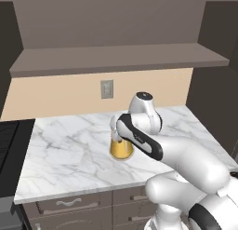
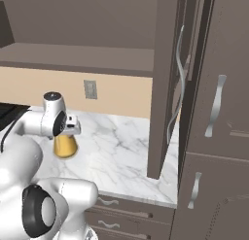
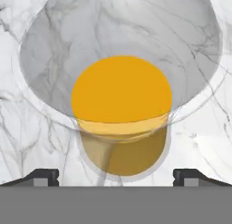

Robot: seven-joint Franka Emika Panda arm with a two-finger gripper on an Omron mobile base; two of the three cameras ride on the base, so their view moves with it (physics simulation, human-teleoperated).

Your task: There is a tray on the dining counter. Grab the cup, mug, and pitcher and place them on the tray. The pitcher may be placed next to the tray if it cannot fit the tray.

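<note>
The pitcher (image 1: 122, 149) is clear glass with orange-yellow liquid. It stands upright on a short marble top with drawers, around the middle. My gripper (image 3: 116, 177) hangs straight above it and looks down its neck onto the liquid (image 3: 121, 89). The jaws are open, with one fingertip (image 3: 43, 177) on each side of the pitcher (image 3: 122, 51) and nothing gripped. In the right base view my hand sits just over the pitcher (image 2: 64, 145). The tray, the cup, the mug and the dining counter are out of view.
The marble top (image 1: 65, 150) has drawers (image 1: 69, 205) below and a brown shelf (image 1: 116, 61) overhead. A wall outlet (image 1: 107, 89) is behind the pitcher. A dark stove (image 1: 9, 150) borders the left. Tall cabinets (image 2: 165, 88) stand at the right end.
</note>
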